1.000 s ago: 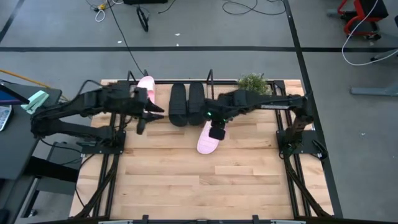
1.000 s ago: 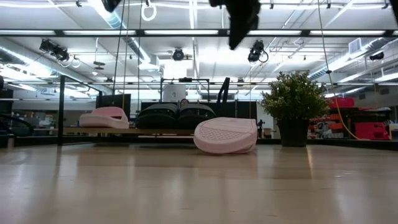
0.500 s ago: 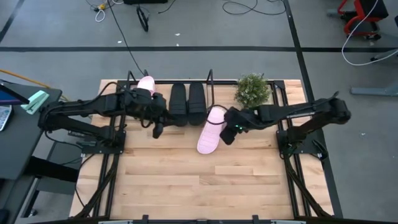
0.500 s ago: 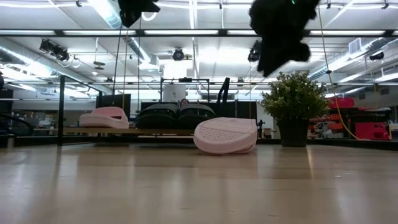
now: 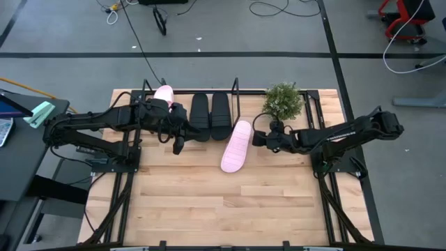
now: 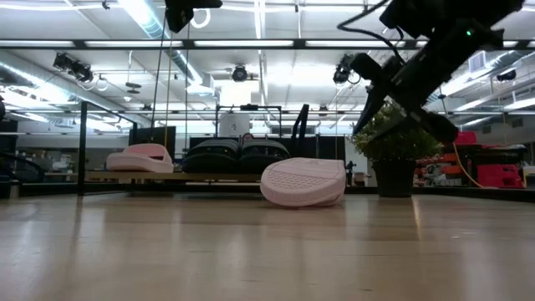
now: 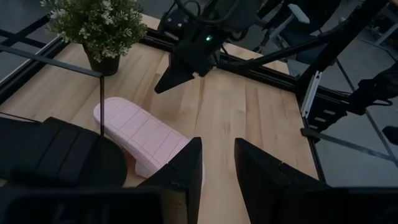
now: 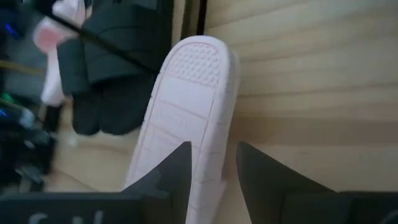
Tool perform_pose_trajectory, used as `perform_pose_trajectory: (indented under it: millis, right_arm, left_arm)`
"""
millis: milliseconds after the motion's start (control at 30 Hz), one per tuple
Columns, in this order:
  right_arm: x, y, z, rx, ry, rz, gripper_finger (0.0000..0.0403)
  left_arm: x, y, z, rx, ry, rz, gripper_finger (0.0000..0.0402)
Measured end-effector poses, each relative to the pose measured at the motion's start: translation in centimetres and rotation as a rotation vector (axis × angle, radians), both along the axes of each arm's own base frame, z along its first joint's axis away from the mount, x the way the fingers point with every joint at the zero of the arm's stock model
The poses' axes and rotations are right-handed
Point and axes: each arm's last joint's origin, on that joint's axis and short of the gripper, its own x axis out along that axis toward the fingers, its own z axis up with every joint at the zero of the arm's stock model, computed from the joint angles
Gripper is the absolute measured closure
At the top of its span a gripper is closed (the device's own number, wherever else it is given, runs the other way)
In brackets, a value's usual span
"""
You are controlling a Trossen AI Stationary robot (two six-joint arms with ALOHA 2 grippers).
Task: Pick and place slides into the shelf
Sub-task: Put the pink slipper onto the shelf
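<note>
One pale pink slide [image 5: 235,145] lies sole up on the table, with its far end by the shelf's near edge; its ribbed sole [image 8: 186,112] faces my right wrist camera. The shelf [image 5: 235,87] holds two black slides [image 5: 210,115] side by side and the other pink slide [image 5: 163,94] at its left end. My right gripper [image 5: 255,138] hovers open just right of the loose pink slide. My left gripper [image 5: 177,144] is open in the air at the near side of the shelf, left of the black slides [image 7: 56,155].
A small green potted plant [image 5: 283,100] stands at the far right, just beyond my right arm. Black frame rails run along the table's left and right edges. Bare wood spreads over the near half of the table [image 5: 223,202].
My right gripper has swung from above the loose pink slide toward the table's right edge and come down beside it. My left gripper has moved right and a little nearer along the shelf front, then stopped. The slides have stayed put.
</note>
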Motion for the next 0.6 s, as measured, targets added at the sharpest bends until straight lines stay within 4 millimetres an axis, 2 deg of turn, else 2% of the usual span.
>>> perform_pose_trajectory:
  millis: [133, 300, 467, 600]
  right_arm:
    - [-0.4, 0.0, -1.2, 0.065, -0.077, -0.076, 0.0253]
    - [-0.7, -0.3, -1.8, 0.101, -0.112, -0.149, 0.0204]
    - [-0.7, -1.0, -1.8, 0.134, -0.157, -0.211, 0.0152]
    - [-0.5, -1.6, -1.6, 0.149, -0.188, -0.215, 0.0133]
  left_arm:
    - [0.0, 0.0, 0.0, 0.001, -0.003, 0.000, 0.0302]
    - [0.0, 0.0, 0.0, 0.004, -0.004, -0.001, 0.0304]
    - [0.0, 0.0, 0.0, 0.008, -0.004, -0.004, 0.0310]
    - [0.0, 0.0, 0.0, 0.011, -0.005, -0.005, 0.0312]
